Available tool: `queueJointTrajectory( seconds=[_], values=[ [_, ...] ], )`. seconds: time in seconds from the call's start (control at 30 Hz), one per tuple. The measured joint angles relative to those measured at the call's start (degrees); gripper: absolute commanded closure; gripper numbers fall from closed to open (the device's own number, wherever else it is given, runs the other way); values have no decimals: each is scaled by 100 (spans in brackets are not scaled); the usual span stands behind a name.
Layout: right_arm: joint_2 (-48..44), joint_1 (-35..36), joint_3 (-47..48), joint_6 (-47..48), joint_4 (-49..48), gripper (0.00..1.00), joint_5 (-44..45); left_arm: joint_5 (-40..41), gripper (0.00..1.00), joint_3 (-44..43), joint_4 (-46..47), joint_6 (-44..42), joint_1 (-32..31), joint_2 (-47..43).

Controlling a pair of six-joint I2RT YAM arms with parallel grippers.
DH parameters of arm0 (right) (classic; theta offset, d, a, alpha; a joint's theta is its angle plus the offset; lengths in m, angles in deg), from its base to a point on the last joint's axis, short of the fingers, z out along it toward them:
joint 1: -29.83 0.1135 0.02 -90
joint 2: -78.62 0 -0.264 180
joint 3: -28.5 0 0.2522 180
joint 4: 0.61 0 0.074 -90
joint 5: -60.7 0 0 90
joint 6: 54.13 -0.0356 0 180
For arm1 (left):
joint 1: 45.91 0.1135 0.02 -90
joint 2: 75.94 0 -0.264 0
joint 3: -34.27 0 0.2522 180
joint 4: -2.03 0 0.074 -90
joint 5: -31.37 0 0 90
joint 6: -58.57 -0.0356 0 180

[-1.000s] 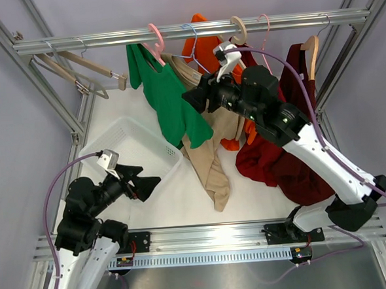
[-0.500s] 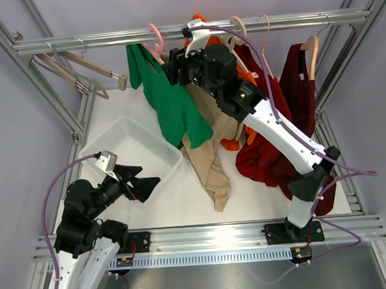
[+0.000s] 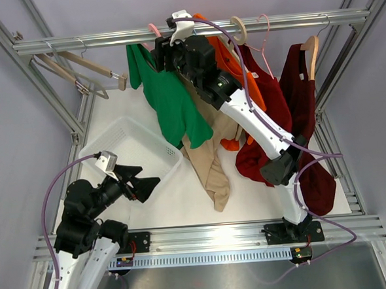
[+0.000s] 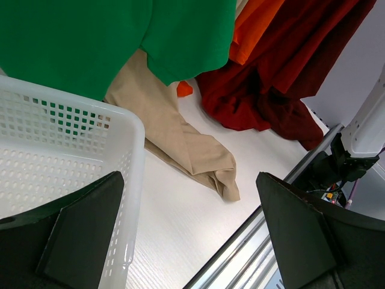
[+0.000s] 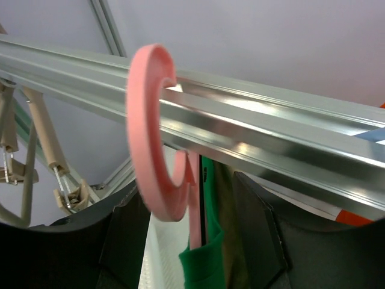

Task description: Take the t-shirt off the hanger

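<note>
- My right gripper [image 3: 163, 54] is raised to the metal rail [image 3: 95, 40] at the back of the frame, with its jaws spread wide and nothing pinched.
- In my right wrist view, the neck of the pink hanger [image 5: 153, 132] drops down between my two fingers [image 5: 129, 241]. I cannot tell whether either one touches it.
- The hanger's hook curls over the rail.
- The green t-shirt [image 3: 170, 100] is on that hanger, its collar just under the hook. Its hem hangs near the far corner of the white basket [image 3: 114, 139].
- My left gripper [image 3: 145, 183] hovers above the basket's near right part, jaws spread and holding nothing.
- A tan garment [image 4: 186, 150] trails onto the white table [image 4: 198, 229] just beside the basket, and dark red garments [image 4: 271, 90] hang and pool beyond it.
</note>
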Motion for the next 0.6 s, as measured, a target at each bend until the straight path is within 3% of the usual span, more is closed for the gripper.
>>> queueJointTrajectory(
  seconds=[0.37, 0.6],
  values=[
    [380, -151, 249, -166, -155, 46, -382, -9, 1, 0, 0, 0, 0, 2],
    [505, -155, 254, -197, -400, 75, -444, -11, 1, 0, 0, 0, 0, 2]
  ],
)
